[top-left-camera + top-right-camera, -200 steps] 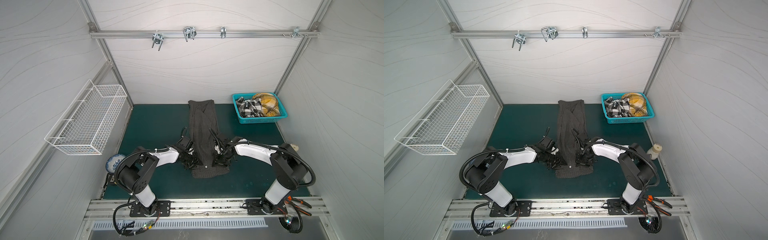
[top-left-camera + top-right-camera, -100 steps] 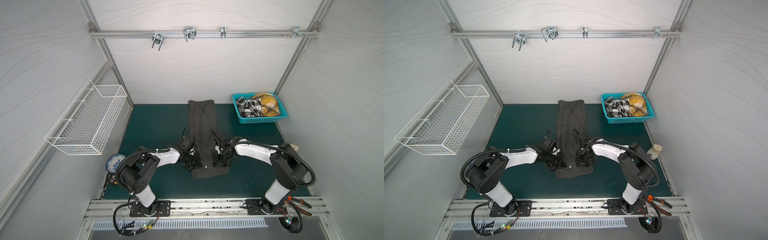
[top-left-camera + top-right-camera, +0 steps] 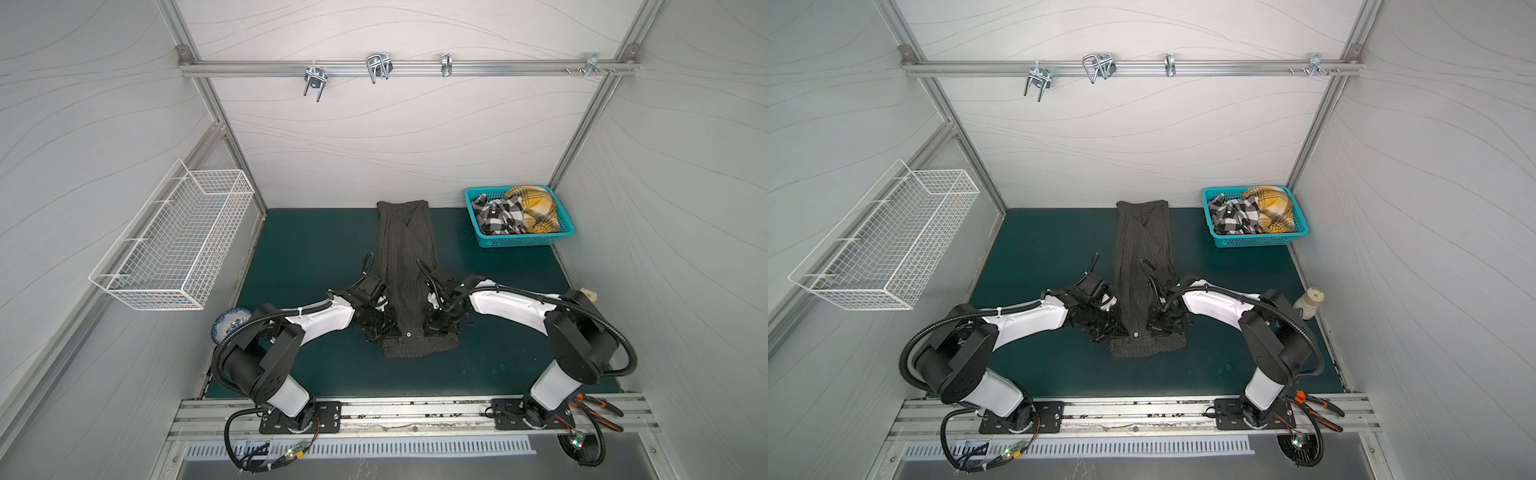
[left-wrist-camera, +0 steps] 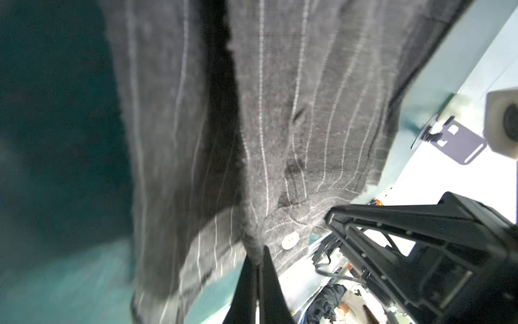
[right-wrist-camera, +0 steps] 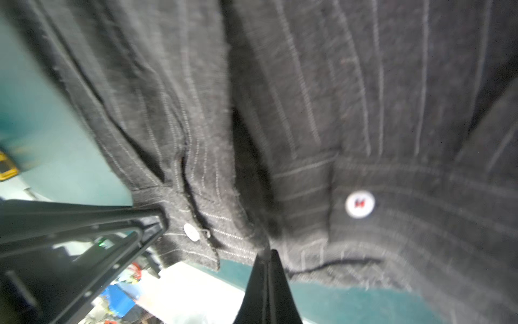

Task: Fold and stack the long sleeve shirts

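The dark charcoal pinstriped shirt [image 3: 405, 257] [image 3: 1144, 253] lies as a long narrow strip down the middle of the green mat, collar at the far end. My left gripper [image 3: 390, 328] [image 3: 1121, 330] sits at its left edge near the front end, and my right gripper [image 3: 428, 328] [image 3: 1152, 326] at its right edge. In the left wrist view the left gripper [image 4: 258, 252] is shut on a pinch of the striped cloth [image 4: 294, 112] beside a pale button [image 4: 290, 241]. In the right wrist view the right gripper [image 5: 269, 252] is likewise shut on the cloth [image 5: 308, 84].
A teal basket [image 3: 519, 241] at the back right holds the black-and-white checked shirt [image 3: 496, 214] and the mustard plaid shirt [image 3: 534, 208]. A white wire basket [image 3: 178, 245] hangs on the left wall. A patterned bowl [image 3: 226, 328] sits front left, a small bottle [image 3: 1310, 303] right.
Both grippers have closed on the near part of the pinstriped shirt. The arms have hardly moved and the shirt lies as before.
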Robot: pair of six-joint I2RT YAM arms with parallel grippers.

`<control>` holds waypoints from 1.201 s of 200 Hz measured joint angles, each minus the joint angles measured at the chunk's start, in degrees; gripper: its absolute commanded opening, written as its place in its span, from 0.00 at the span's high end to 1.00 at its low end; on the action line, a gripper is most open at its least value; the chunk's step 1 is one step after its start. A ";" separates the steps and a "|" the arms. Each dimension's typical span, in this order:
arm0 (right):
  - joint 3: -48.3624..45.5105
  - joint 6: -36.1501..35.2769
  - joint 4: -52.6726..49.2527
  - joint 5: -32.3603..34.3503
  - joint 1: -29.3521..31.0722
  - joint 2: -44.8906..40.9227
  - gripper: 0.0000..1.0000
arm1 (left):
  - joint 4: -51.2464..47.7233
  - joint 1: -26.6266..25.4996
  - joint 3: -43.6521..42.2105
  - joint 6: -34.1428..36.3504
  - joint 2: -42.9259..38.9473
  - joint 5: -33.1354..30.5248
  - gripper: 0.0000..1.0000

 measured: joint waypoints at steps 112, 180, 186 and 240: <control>-2.58 6.45 2.25 0.98 4.20 -0.37 1.00 | -1.16 0.02 -2.45 2.80 0.09 -2.34 1.00; -2.47 7.65 0.59 7.10 6.08 -3.43 1.00 | 1.44 0.04 -2.45 2.97 2.71 -0.85 1.00; -2.75 7.82 1.01 6.99 6.10 -3.19 1.00 | 1.42 0.07 -2.45 2.97 2.75 -0.90 1.00; -4.33 8.66 4.26 4.92 6.95 -0.42 0.80 | -2.05 0.22 -2.45 3.76 0.15 -2.80 0.82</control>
